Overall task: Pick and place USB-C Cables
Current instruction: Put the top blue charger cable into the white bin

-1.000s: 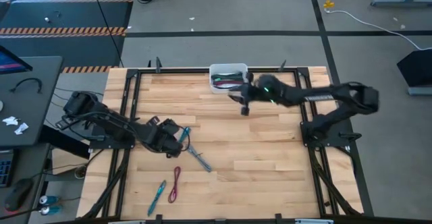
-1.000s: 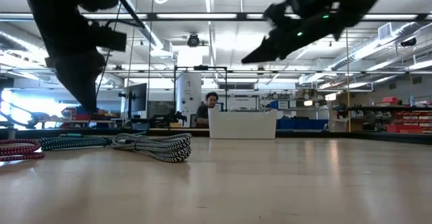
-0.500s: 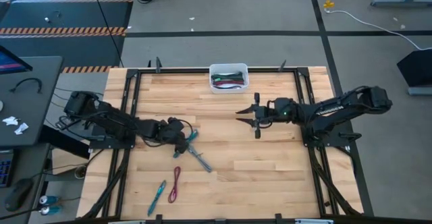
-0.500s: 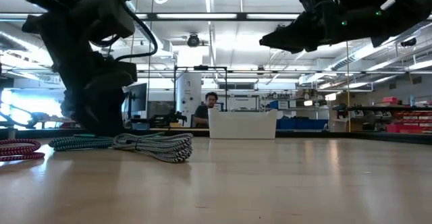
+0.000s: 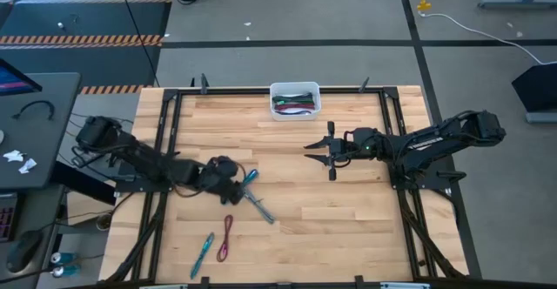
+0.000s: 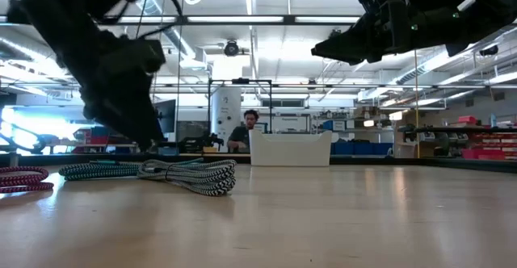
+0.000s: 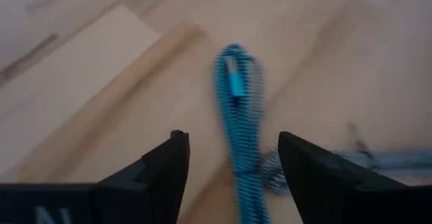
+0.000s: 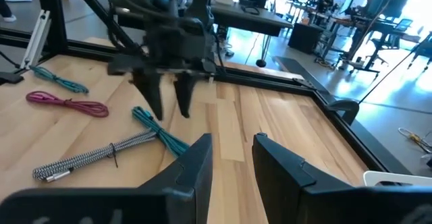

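Several cables lie on the wooden table near its left front. A teal cable (image 5: 249, 177) lies beside a grey braided one (image 5: 259, 207); a magenta one (image 5: 225, 237) and a second teal one (image 5: 204, 252) lie nearer the front edge. My left gripper (image 5: 236, 178) is low over the first teal cable and open. In the left wrist view its fingers (image 7: 233, 153) stand on either side of that cable (image 7: 237, 109) without touching it. My right gripper (image 5: 318, 150) hovers open above mid-table, holding nothing.
A white bin (image 5: 295, 100) at the far edge holds more cables, green and maroon. Black frame rails (image 5: 165, 150) run along the table's sides. The boards between the two arms are bare. A person (image 6: 246, 131) sits in the room behind the table.
My right gripper has drawn back from over the white bin toward the table's middle and right, then kept still. My left gripper has edged toward the first teal cable and come low over it.
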`<state>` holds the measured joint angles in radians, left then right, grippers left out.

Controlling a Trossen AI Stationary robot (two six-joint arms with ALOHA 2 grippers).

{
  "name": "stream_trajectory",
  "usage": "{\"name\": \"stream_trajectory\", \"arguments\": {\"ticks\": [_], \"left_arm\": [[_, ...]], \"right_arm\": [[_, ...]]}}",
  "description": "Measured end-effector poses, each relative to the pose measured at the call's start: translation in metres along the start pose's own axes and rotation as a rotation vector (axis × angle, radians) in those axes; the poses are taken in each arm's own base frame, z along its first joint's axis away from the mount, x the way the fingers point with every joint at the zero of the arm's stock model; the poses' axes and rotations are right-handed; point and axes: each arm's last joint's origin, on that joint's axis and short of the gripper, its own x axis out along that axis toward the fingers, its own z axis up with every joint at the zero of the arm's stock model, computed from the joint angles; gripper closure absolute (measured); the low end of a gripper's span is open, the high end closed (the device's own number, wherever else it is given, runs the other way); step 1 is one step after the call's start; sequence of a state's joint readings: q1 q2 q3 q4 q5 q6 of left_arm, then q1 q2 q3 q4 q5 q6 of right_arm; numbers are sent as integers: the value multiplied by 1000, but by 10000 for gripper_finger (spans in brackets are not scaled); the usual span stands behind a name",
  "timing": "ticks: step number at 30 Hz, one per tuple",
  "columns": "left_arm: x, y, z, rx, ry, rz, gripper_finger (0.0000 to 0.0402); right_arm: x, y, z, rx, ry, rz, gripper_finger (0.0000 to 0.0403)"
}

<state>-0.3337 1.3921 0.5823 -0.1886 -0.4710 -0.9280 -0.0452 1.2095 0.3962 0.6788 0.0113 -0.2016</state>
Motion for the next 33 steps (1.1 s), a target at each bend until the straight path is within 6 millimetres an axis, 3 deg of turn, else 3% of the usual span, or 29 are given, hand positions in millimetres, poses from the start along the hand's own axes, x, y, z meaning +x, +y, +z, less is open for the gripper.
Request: {"name": "stream_trajectory", "arguments": {"ticks": [6,11,22,27,33], "left_arm": [[-21,-22,-32,141,-81,-40,172],[-33,-30,-57,123,-210,-22,173],[-4,-27,-92,112,-120,73,178],[0,-27,-95,113,-102,86,231],[-1,-23,-95,95,-82,118,345]], "right_arm": [[0,0,0,0,4,1,292],[0,0,-1,0,5,1,292],[0,0,0,0,3,1,292],[0,0,0,0,0,1,292],[0,0,0,0,-1,9,292]]}}
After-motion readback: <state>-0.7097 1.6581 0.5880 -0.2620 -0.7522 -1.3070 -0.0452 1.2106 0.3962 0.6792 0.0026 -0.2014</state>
